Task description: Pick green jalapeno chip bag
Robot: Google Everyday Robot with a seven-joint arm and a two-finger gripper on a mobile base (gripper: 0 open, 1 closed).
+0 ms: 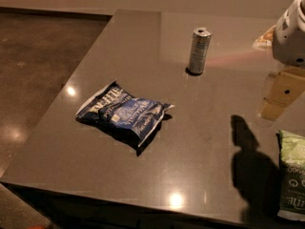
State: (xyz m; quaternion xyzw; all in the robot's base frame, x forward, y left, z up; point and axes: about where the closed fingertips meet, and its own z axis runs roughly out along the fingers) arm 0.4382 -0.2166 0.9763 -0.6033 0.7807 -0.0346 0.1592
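The green jalapeno chip bag [292,174] lies flat on the dark grey table [200,142] at the right edge of the camera view, partly cut off by the frame. It is green with white lettering and a white sealed bottom edge. My gripper [279,95] hangs from the white arm at the upper right. It is above the table, a little farther back than the bag and not touching it. Its shadow [249,163] falls on the table just left of the bag.
A dark blue chip bag [125,111] with white lettering lies left of the table's middle. A silver can [199,50] stands upright toward the back. A pale finger of my gripper shows partly behind the arm. The table's left edge drops to brown floor [33,70].
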